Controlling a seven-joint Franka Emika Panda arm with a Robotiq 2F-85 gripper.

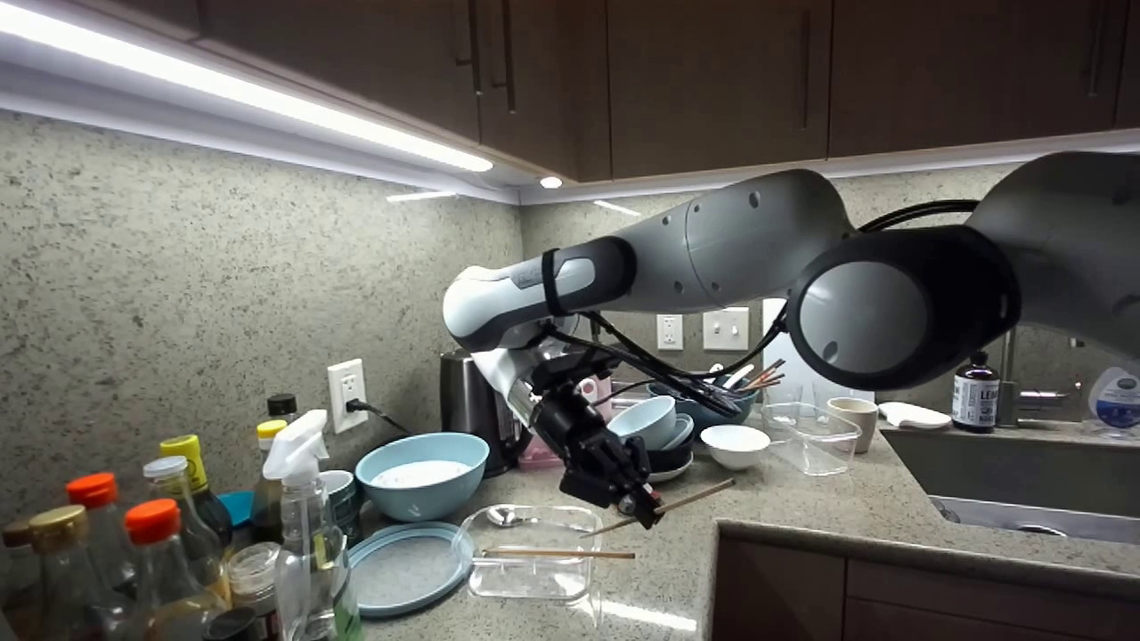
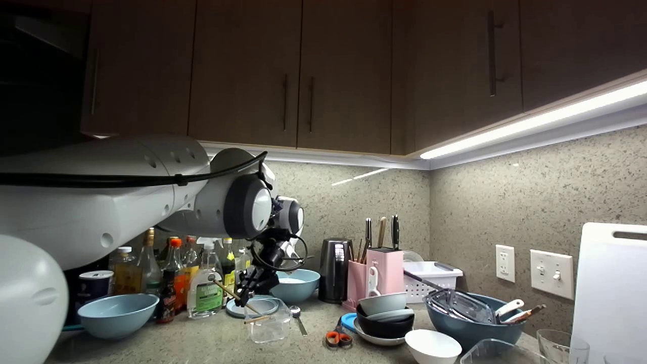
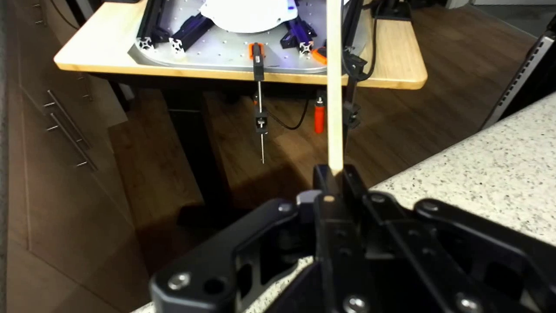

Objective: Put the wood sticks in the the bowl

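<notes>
My gripper (image 1: pixel 643 509) is shut on a thin tan wood stick (image 1: pixel 699 496), held tilted above the counter near a clear container. The gripper (image 2: pixel 243 298) and held stick (image 2: pixel 228 290) also show in an exterior view. In the wrist view the held stick (image 3: pixel 334 87) extends outward from between the fingertips (image 3: pixel 333 174). Another wood stick (image 1: pixel 558 554) lies across the clear container (image 1: pixel 534 586). The large light-blue bowl (image 1: pixel 422 499) with a pale inside stands behind the flat blue plate, beside the kettle; it also shows in an exterior view (image 2: pixel 297 289), partly hidden by the gripper.
A light-blue plate (image 1: pixel 405 570) lies left of the container. A spray bottle (image 1: pixel 307 543) and several bottles stand farther left. A spoon (image 2: pixel 298 319), orange-handled scissors (image 2: pixel 338 338), stacked bowls (image 2: pixel 385 318) and a small white bowl (image 2: pixel 433 346) are nearby. Another blue bowl (image 2: pixel 119 316) stands at the left.
</notes>
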